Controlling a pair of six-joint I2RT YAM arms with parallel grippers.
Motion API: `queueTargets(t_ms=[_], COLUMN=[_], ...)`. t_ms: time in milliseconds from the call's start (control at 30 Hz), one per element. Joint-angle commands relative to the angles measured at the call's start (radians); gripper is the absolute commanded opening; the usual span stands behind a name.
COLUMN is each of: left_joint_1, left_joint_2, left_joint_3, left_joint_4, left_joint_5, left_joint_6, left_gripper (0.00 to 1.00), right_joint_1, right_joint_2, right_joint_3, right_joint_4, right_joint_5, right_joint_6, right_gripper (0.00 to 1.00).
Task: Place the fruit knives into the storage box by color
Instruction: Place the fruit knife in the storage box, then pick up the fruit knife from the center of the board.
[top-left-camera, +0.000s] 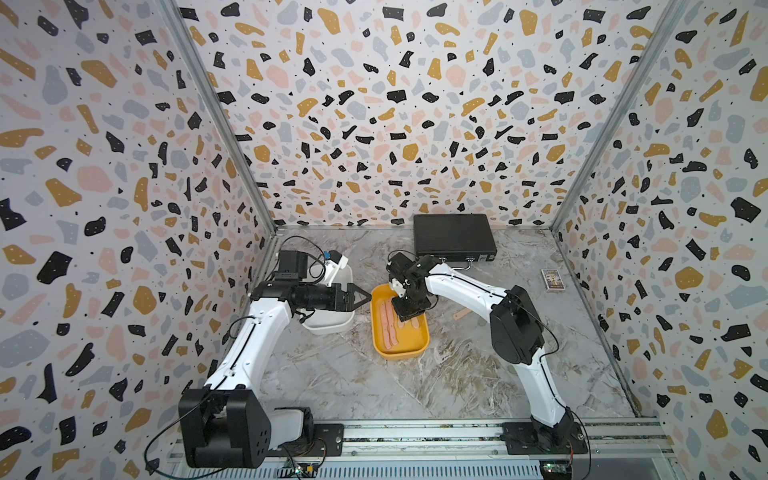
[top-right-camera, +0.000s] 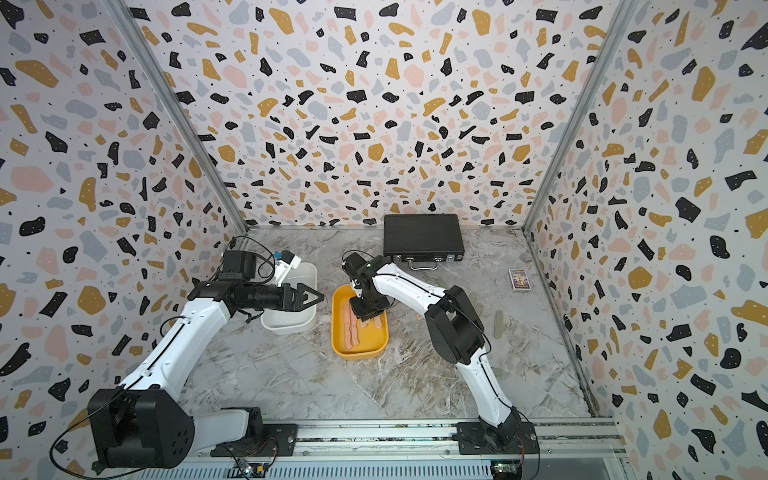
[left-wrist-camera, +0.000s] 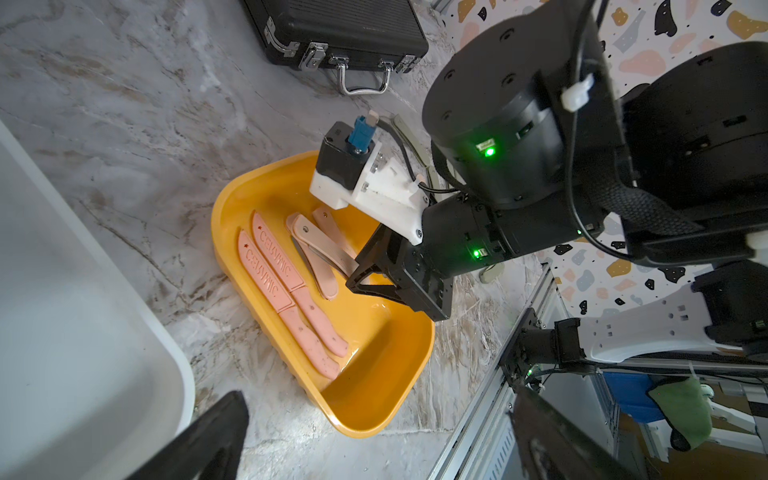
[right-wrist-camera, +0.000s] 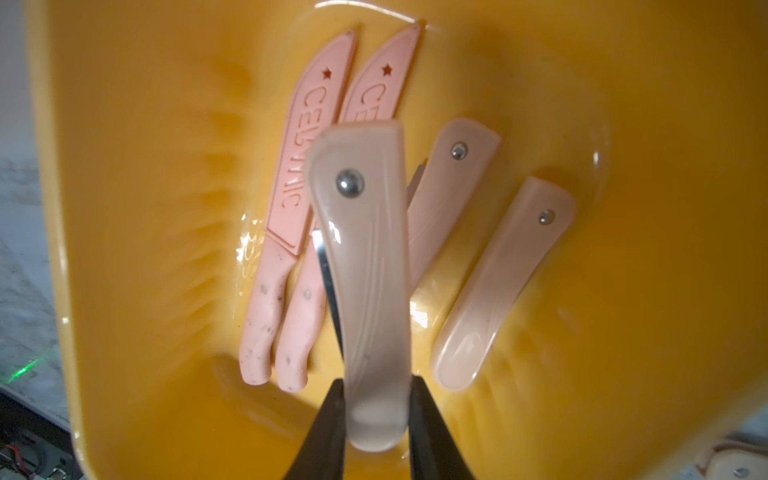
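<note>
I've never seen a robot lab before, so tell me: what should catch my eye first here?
The right gripper, shut on a pale pink knife, holds it over the yellow tub in the middle, where four more pink knives lie. The left gripper hangs open at the white tub's edge; a black briefcase sits at the back.

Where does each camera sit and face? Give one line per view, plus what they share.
Top views: high at the front, looking down on the table; left arm and right arm show.
Left wrist: on the left arm, facing the yellow tub and right gripper; open left gripper at the edge.
Right wrist: looking into the tub; right gripper shut on a knife.
Shared by all: the yellow tub.
</note>
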Motion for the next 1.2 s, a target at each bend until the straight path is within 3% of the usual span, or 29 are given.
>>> queueTargets(t_ms=[0,133,333,600,767,1033,1167], left_joint_1=[0.005,0.004,0.005,0.004,0.004,-0.007,-0.056], left_joint_2=[0.005,0.007,0.010,0.007,-0.007,-0.017,-0.031], left_joint_3=[-0.002,-0.004,-0.003,-0.003,-0.001,0.004,0.004], left_joint_4=[0.015,0.015,0.015,0.015,0.014,0.016,0.026], left_joint_5=[0.015,0.011,0.008,0.004,0.011,0.015,-0.015], left_joint_6=[0.002,0.002,-0.001,-0.001,-0.005,-0.016,-0.016], left_gripper=[0.99,0.99,0.99,0.99,0.99,0.99,0.99], right_joint_1=[0.001,0.000,0.000,-0.003,-0.017,-0.065,-0.110], right_joint_2=[0.008,0.021,-0.036,-0.140,-0.238,-0.352,-0.415], right_joint_3=[0.024,0.023,-0.008,-0.056,-0.180,-0.314,-0.425], right_joint_4=[0.005,0.008,0.036,0.067,0.171,0.209,0.253], right_joint_5=[-0.005,-0.003,0.005,0.056,0.072,0.099,0.095], right_joint_6=[0.013,0.015,0.017,0.018,0.057,0.074,0.096], right_gripper=[0.26,0.28,0.49,0.56,0.69,0.70,0.70])
